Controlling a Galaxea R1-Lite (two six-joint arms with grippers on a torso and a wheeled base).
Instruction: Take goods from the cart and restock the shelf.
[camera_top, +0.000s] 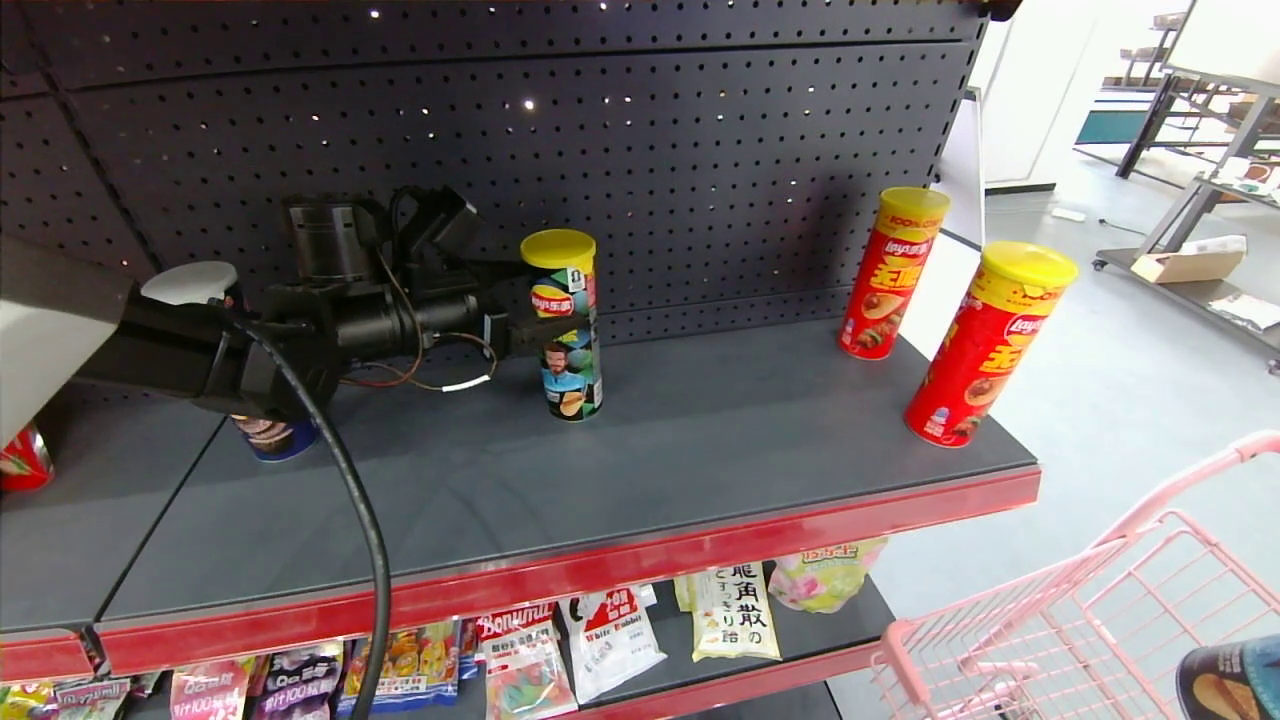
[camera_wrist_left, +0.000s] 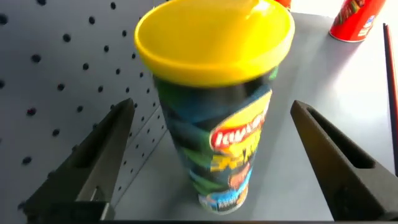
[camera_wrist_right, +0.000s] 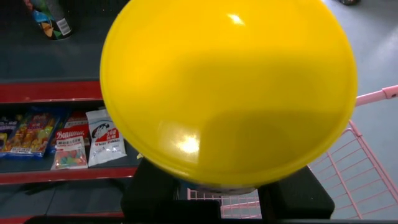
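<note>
A dark green chip can (camera_top: 567, 325) with a yellow lid stands upright on the grey shelf (camera_top: 700, 450), close to the pegboard back. My left gripper (camera_top: 545, 330) is open around it; in the left wrist view the can (camera_wrist_left: 217, 124) stands between the two fingers (camera_wrist_left: 93, 168) with a gap on each side. My right gripper (camera_wrist_right: 227, 196) is shut on a second can, whose yellow lid (camera_wrist_right: 230, 93) faces the right wrist camera. That dark can (camera_top: 1228, 680) shows at the head view's lower right, over the pink cart (camera_top: 1100, 610).
Two red chip cans (camera_top: 893, 272) (camera_top: 990, 345) stand at the shelf's right end, the nearer one by the front corner. A white-lidded can (camera_top: 270, 435) sits behind my left arm. Snack bags (camera_top: 610, 640) fill the lower shelf. The shelf's middle and front are bare.
</note>
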